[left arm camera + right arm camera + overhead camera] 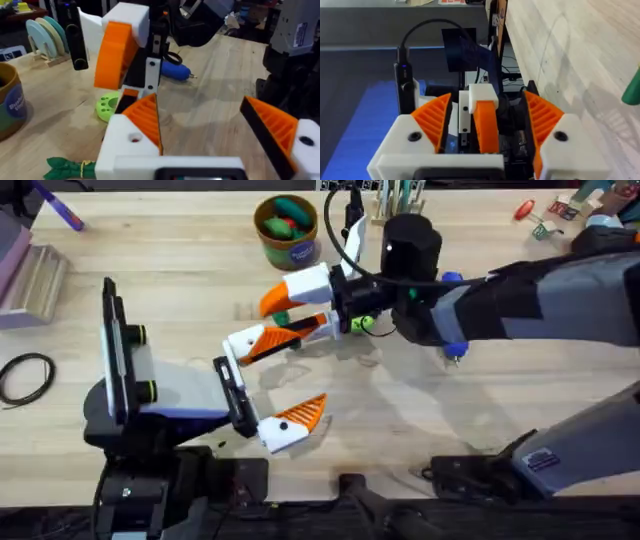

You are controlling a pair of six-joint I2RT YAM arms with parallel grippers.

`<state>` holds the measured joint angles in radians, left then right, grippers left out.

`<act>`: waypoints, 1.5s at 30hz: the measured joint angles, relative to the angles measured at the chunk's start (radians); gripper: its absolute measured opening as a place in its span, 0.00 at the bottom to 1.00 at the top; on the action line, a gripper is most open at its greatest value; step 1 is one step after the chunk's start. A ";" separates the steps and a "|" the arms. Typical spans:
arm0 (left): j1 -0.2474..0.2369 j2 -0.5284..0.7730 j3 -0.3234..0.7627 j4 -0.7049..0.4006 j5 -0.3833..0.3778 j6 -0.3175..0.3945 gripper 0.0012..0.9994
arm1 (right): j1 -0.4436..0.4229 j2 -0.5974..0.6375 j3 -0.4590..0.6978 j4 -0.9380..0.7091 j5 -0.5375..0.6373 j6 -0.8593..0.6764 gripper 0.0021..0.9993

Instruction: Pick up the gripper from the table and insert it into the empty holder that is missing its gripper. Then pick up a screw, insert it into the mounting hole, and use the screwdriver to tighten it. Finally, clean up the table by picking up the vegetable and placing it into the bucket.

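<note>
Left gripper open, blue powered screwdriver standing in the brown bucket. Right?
Not quite. The blue pen-shaped powered screwdriver lies flat on the wooden table, not in the round brown bucket. The left wrist view shows it. The left gripper is open, as you said.

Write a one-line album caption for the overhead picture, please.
Two white-and-orange grippers, left and right, meet mid-table near a round brown bucket of toy vegetables.
</note>
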<state>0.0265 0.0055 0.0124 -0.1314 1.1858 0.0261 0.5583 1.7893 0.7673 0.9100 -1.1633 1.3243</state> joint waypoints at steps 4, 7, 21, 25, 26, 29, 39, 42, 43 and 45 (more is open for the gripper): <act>0.000 0.000 0.000 0.000 0.000 0.000 0.99 | 0.000 0.000 0.000 0.000 0.004 0.000 0.78; 0.000 0.000 0.000 0.000 0.000 0.000 0.99 | 0.000 0.000 0.000 0.000 0.011 -0.005 0.79; 0.000 0.000 0.000 0.000 0.000 0.000 0.99 | -0.143 -0.278 0.038 -0.533 0.145 -0.330 0.79; 0.000 0.000 0.000 0.000 0.000 0.000 0.99 | -0.193 -0.385 0.127 -0.855 0.225 -0.504 0.79; 0.000 0.000 0.000 0.000 0.000 0.000 0.99 | -0.200 -0.403 0.158 -0.942 0.251 -0.549 0.79; 0.000 0.000 0.000 0.000 0.000 0.000 0.99 | -0.206 -0.434 0.276 -1.226 0.353 -0.689 0.80; 0.000 0.000 0.000 0.000 0.000 0.000 0.99 | -0.134 -0.427 0.613 -1.807 0.890 -1.009 0.80; 0.000 0.000 0.000 0.000 0.000 0.000 0.99 | -0.102 -0.387 0.678 -1.904 1.029 -1.049 0.80; 0.000 0.000 0.000 0.000 0.000 0.000 0.99 | -0.091 -0.365 0.699 -1.929 1.071 -1.064 0.80; 0.000 0.000 0.000 0.000 0.000 0.000 0.99 | -0.068 -0.314 0.738 -1.967 1.133 -1.100 0.80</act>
<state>0.0265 0.0051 0.0121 -0.1314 1.1862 0.0261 0.4905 1.4757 1.5054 -1.0571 -0.0300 0.2247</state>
